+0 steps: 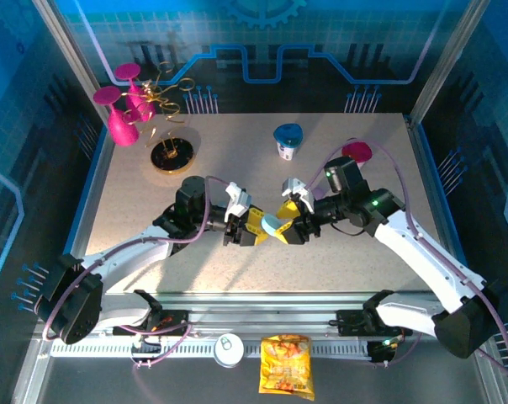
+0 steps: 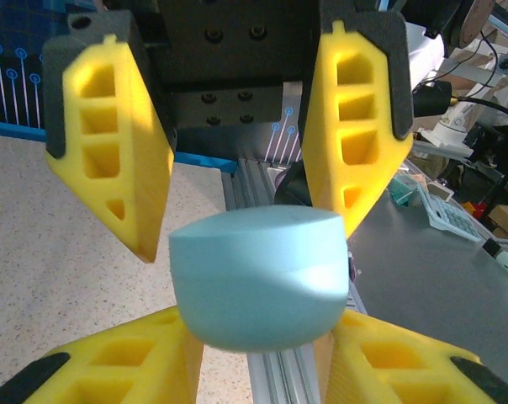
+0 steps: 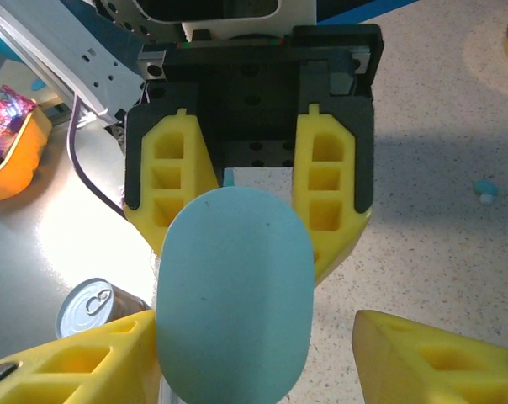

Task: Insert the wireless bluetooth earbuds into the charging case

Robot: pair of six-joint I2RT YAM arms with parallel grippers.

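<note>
Nearest, by the front rail, lie a silver drinks can and a crinkled yellow snack bag. Over mid-table the two arms face each other nose to nose. The left gripper has its yellow fingers clamped on the sides of a pale blue, pill-shaped plastic charging case. The right gripper is spread wide around the case's free end, with one finger close against it and the other apart. One tiny pale blue earbud lies alone on the speckled tabletop, well apart from the case. Farther back stand a small white tub with a blue top, a magenta disc, a gold wire stand and magenta goblets.
</note>
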